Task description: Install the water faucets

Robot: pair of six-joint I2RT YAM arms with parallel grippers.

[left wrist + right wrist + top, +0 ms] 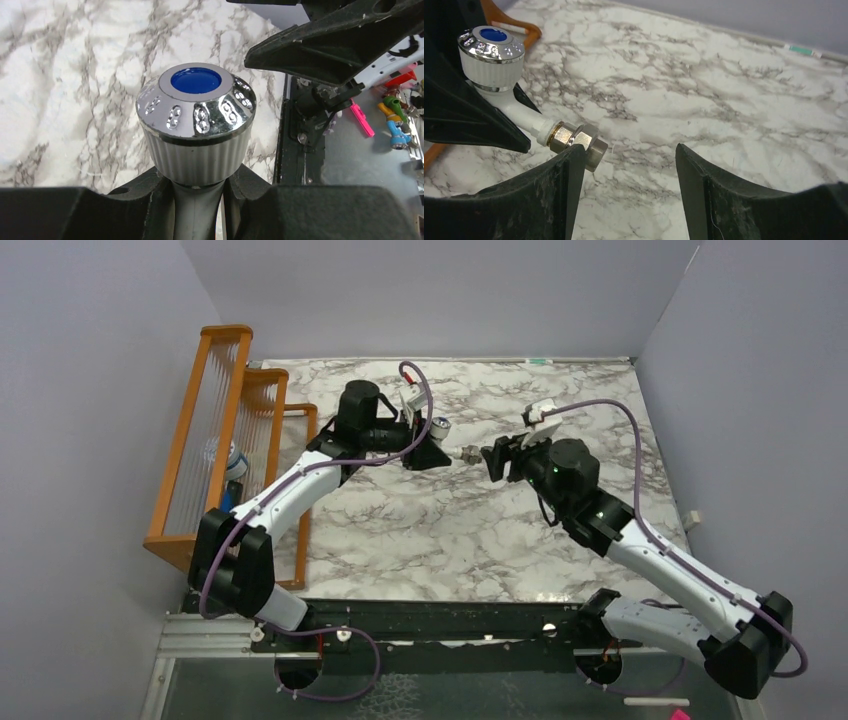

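A white water faucet with a silvery knob and blue centre dot is held above the marble table, my left gripper shut on its white neck. In the top view the faucet sits at the left gripper, mid-table. Its metal end carries a brass-grey hex fitting pointing toward my right gripper. That gripper is open, with only marble between its fingers, and its left fingertip is right beside the fitting. From above the right gripper faces the fitting.
An orange slatted rack stands along the left wall with a small white-and-blue object inside. Grey walls close the table at the back and sides. Coloured tools lie beyond the near edge.
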